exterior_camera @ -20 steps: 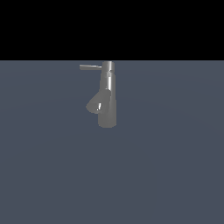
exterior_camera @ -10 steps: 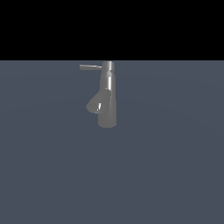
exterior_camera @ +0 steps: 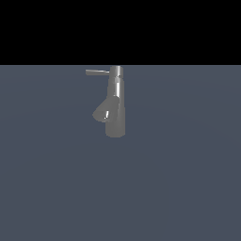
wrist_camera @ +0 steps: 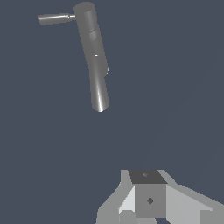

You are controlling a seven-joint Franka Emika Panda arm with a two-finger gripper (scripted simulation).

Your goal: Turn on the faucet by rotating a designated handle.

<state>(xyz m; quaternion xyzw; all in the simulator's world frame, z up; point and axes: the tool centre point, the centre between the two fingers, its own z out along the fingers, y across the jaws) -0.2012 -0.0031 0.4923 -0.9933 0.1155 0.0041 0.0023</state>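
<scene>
One thin, rigid handle (exterior_camera: 97, 72) juts from the faucet (exterior_camera: 116, 101); its smooth tip should be pushed. The gripper's (wrist_camera: 148, 201) state cannot be told.

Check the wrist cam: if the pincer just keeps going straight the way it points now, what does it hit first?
Probably nothing but bare floor. The pincer shows only at the frame edge, fingers not discernible; the faucet and its handle lie well off to one side. Depth is unclear, so treat that as tentative.
</scene>
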